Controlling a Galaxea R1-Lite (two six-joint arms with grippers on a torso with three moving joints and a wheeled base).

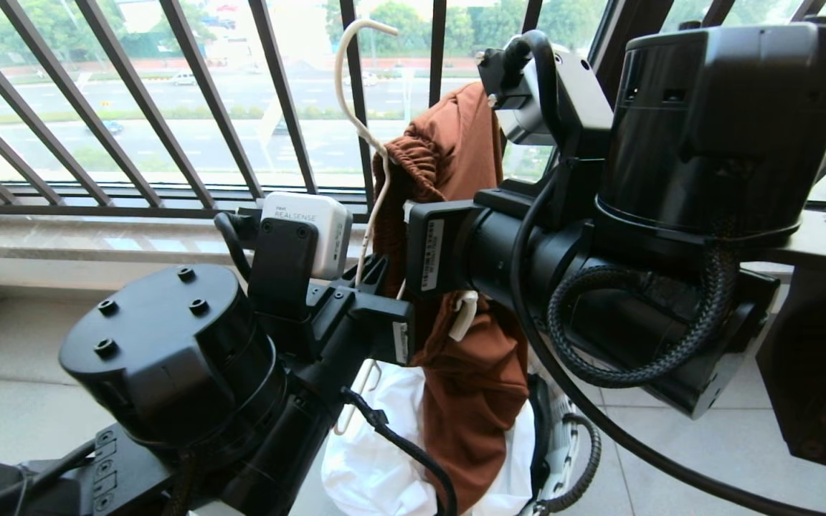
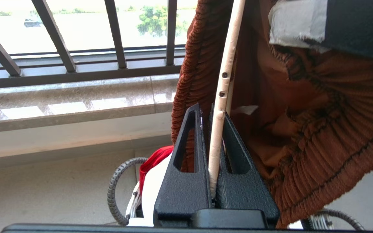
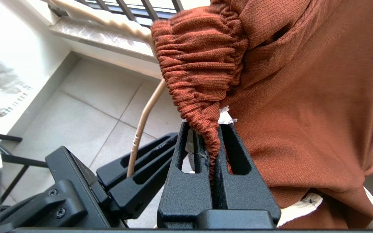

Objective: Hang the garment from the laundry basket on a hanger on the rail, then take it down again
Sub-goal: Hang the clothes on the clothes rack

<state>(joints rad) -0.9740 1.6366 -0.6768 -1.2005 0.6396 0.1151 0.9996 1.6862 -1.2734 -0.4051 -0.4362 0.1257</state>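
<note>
Left wrist view: hanger (image 2: 222,84) is clamped by left gripper (image 2: 211,129); shorts (image 3: 287,97), waistband pinched in right gripper (image 3: 210,152), should be threaded gently.

We see two matte black arms with round joint housings; the left housing cap (image 1: 162,322) carries four screws. A white camera box (image 1: 312,233) marked REALSENSE sits on the left wrist. Braided black cables (image 1: 642,337) loop under the right arm. Each gripper has textured black, slotted triangular fingers (image 3: 186,187).
</note>
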